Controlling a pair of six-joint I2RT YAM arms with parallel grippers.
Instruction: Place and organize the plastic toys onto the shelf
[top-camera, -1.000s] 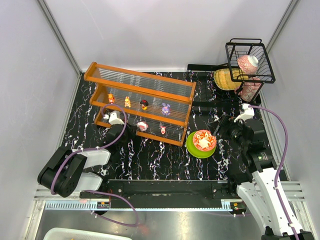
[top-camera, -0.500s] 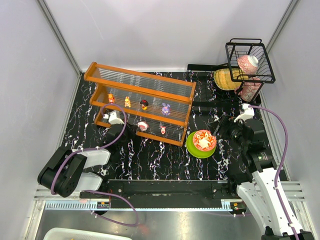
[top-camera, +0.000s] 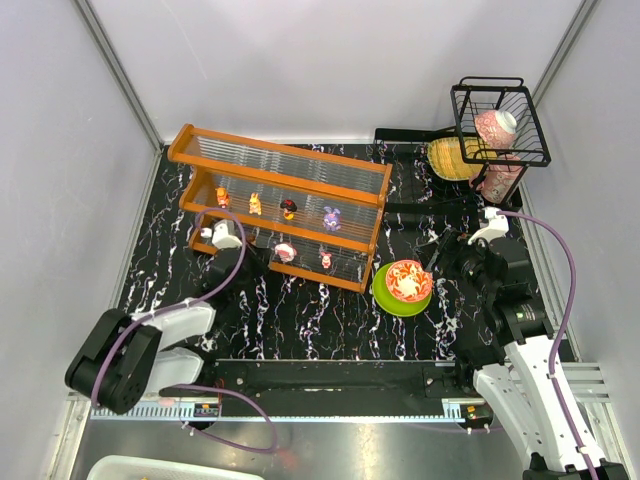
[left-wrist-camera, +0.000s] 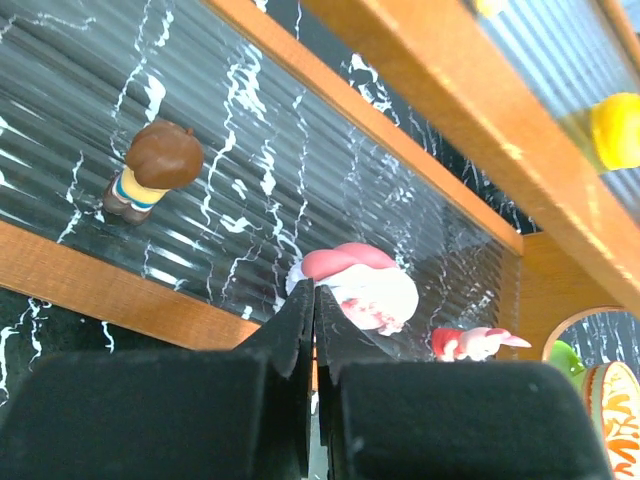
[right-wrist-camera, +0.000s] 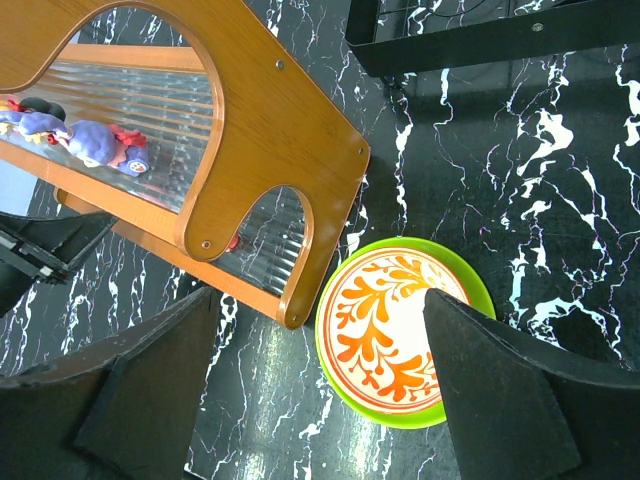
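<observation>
Closed tight: left gripper (left-wrist-camera: 314, 302), black fingers (left-wrist-camera: 290, 340) pressed flat together, nothing between them. Held low before the orange front rail of the shelf (left-wrist-camera: 90, 275), tips level with the lowest tier. Just beyond the tips, a pink-and-white toy (left-wrist-camera: 360, 288) on the clear ribbed panel; contact with it impossible to judge. Well to its left on the same panel, a brown-headed toy (left-wrist-camera: 150, 172), upright. To its right, near the orange end panel, a small pink toy (left-wrist-camera: 470, 343). Higher up and blurred, a yellow toy (left-wrist-camera: 615, 130) on the tier above.

Spread wide and empty: right gripper (right-wrist-camera: 318, 300), above the black marbled counter (right-wrist-camera: 520, 150) off the right end of the shelf. Between the two fingers in the right wrist view, a green plate (right-wrist-camera: 400, 420) with a red-patterned bowl (right-wrist-camera: 385, 335) on it, just beside the foot of the orange side panel. Through the arched cut-out of that panel, a purple toy (right-wrist-camera: 95, 140) on the ribbed tier.

From the top view, a spaced row of four on the tier above the lowest: orange toy (top-camera: 222, 196), yellow toy, red-and-black toy (top-camera: 289, 209), purple toy, from left to right. Shelf standing at a slant across the far left of the counter.

Far right corner: black wire basket (top-camera: 500, 120), raised, something pink inside.
</observation>
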